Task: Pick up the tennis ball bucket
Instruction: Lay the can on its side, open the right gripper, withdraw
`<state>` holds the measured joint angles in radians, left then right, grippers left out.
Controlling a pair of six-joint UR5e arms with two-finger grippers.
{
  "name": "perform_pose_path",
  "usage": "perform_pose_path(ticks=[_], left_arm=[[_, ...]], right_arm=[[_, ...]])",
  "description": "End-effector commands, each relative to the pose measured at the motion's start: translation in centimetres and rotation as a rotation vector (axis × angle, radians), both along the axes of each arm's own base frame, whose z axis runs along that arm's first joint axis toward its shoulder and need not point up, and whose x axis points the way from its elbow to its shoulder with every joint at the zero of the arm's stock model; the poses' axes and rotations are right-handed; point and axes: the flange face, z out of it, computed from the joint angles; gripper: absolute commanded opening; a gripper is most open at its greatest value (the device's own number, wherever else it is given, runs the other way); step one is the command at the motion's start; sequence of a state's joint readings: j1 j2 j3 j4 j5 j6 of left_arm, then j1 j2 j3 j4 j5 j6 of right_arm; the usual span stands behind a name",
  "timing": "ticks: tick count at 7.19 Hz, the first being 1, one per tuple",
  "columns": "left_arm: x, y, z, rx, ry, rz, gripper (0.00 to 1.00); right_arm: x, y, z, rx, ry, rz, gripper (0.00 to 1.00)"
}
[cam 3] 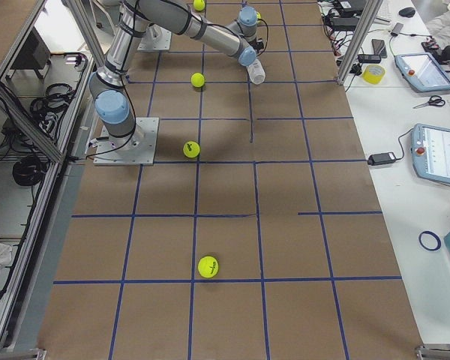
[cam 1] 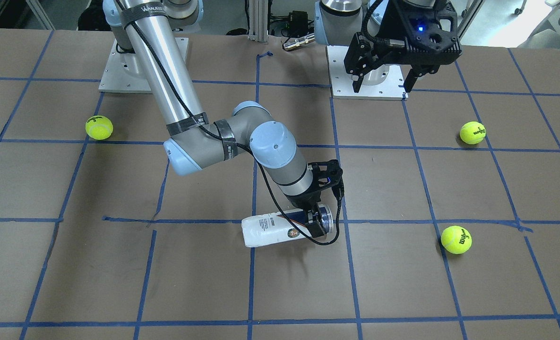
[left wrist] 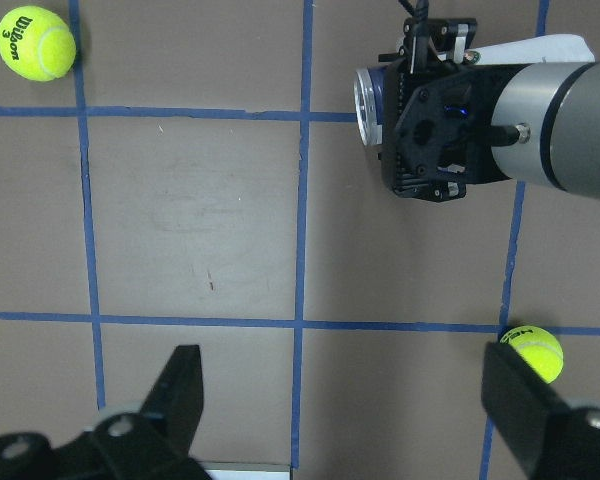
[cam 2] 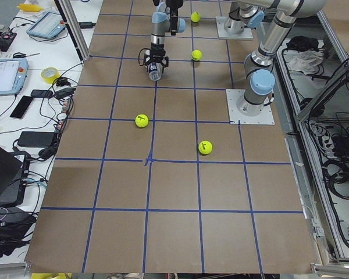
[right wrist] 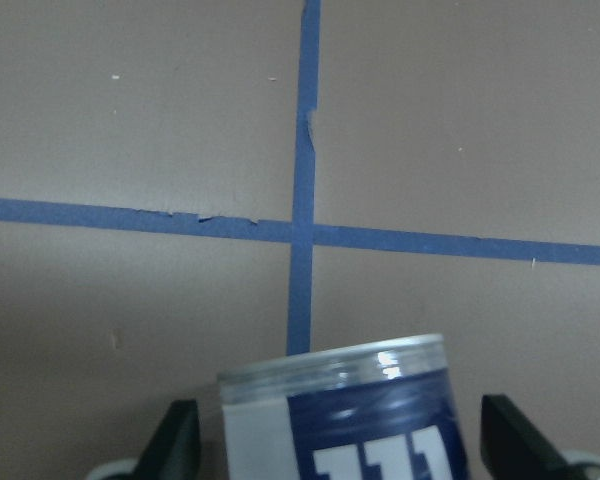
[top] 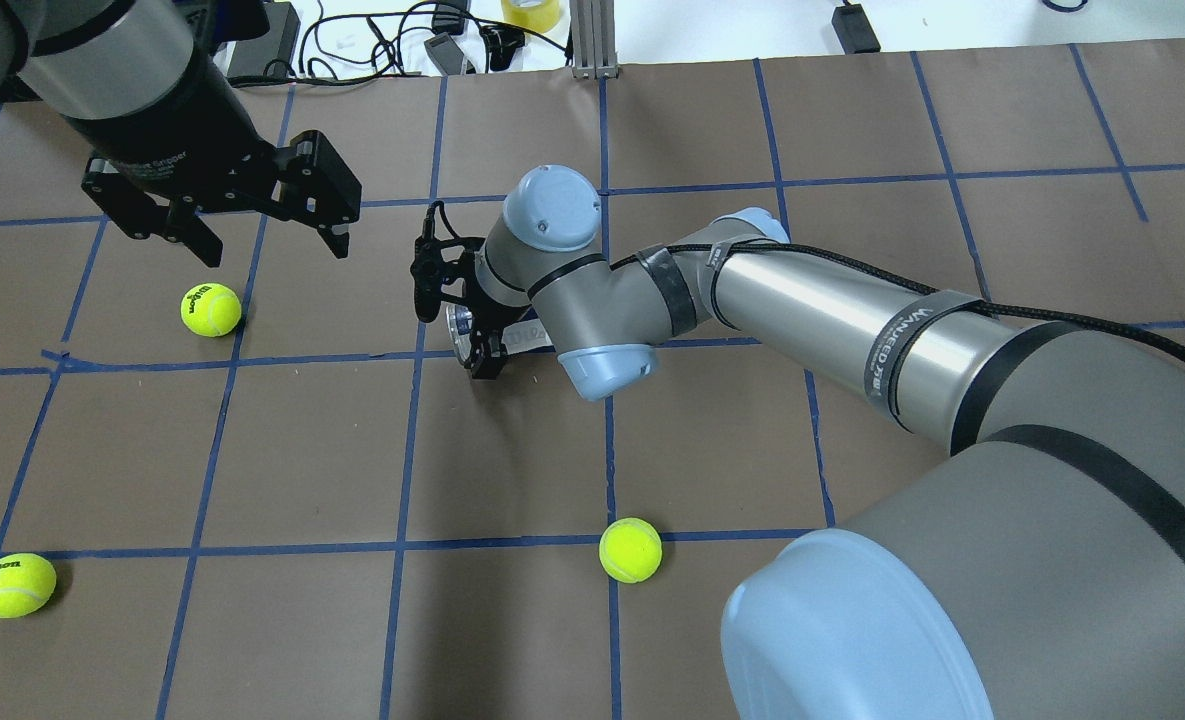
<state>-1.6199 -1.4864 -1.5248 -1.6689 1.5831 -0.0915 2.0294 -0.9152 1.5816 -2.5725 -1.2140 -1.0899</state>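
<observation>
Between spread fingers (right wrist: 177,442) of right gripper (cam 1: 314,221): rim end of tennis ball bucket (cam 1: 265,231), not clamped; left gripper (cam 1: 383,86) released.

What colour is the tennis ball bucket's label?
White and dark blue on the tennis ball bucket; best in front-facing view.

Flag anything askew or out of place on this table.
The tennis ball bucket is tipped on its side, not upright, between the right pincer's fingers. Loose tennis balls lie scattered far apart across the table, outside it.
</observation>
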Motion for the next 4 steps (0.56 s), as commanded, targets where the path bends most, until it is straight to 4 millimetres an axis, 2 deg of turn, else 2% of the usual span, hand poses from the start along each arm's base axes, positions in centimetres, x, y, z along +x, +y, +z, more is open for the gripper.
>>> perform_pose_path(ticks=[1,2,3,4], left_arm=[[0.0,0.0,0.0,0.0,0.0,-0.001,1.0],[0.0,-0.1,-0.1,0.002,0.0,-0.001,1.0],[0.0,0.0,0.0,0.0,0.0,-0.001,1.0],[-0.1,-0.1,-0.1,0.0,0.005,0.002,1.0]], right_arm=[[-4.7,-3.1,2.7,0.032,-0.04,-0.171,1.0],[-8.3,-5.4,3.3,0.035,-0.046,-0.249,1.0],[-10.4,-6.5,3.5,0.035,-0.046,-0.283,1.0],[-11.8,-7.1,5.3,0.019,-0.056,-0.323,1.0]])
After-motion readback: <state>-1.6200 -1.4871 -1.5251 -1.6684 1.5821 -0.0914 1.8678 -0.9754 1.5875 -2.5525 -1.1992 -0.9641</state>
